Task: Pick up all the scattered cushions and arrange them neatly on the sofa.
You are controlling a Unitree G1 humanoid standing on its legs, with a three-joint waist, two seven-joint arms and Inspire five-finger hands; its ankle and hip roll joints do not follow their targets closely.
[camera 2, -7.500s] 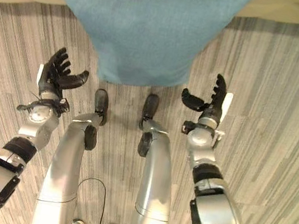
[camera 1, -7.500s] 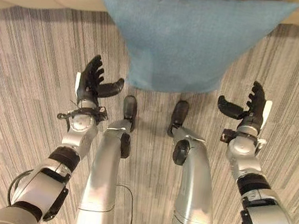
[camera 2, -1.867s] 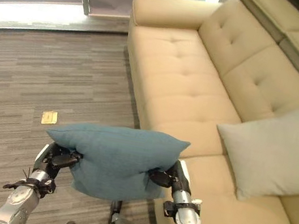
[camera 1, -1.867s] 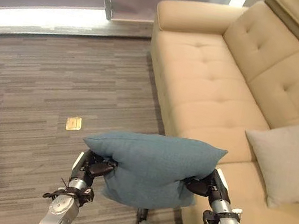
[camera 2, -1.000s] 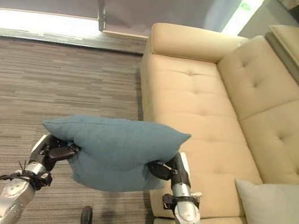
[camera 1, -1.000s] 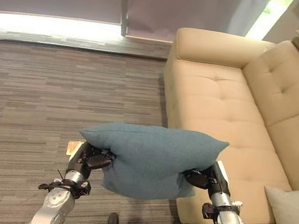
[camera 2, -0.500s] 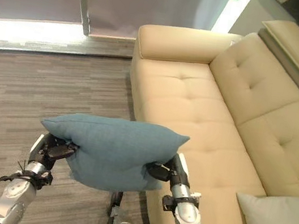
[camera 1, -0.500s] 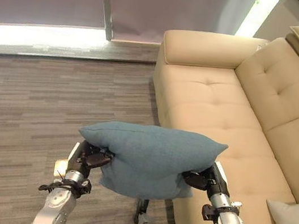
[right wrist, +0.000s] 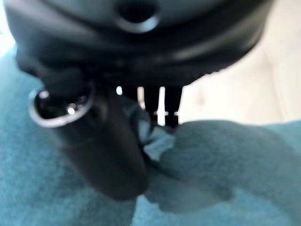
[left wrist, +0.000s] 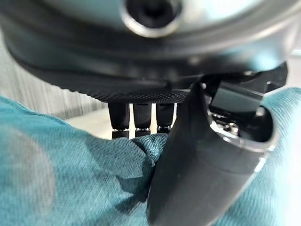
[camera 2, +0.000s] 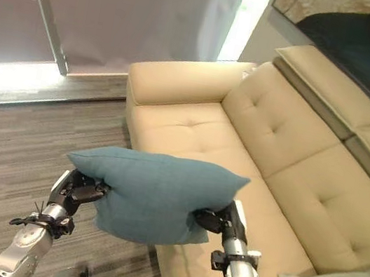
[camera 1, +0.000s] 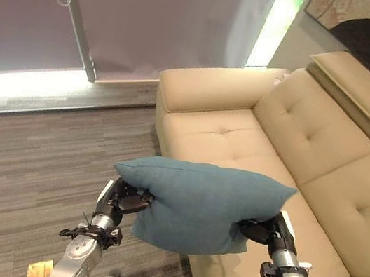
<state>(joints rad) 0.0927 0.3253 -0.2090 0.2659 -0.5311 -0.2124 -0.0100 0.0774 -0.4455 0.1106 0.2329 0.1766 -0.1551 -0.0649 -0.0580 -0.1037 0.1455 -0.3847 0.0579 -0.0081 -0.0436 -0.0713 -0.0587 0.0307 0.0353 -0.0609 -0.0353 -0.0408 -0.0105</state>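
Left robot hand (camera 1: 120, 199) and right robot hand (camera 1: 263, 231) each pinch a side of the soft teal fabric cushion (camera 1: 199, 205), keeping it level mid-frame beside the beige tufted sofa (camera 1: 254, 150).

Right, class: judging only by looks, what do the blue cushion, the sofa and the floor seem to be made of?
Blue cushion: woven fabric, matte; a fine weave shows where each hand pinches it, left hand, right hand.
Sofa: probably leather or a leather look-alike, beige, smooth with a slight sheen, tufted with dimples.
Floor: striped grey, carpet tile or wood-look plank; cannot tell which.
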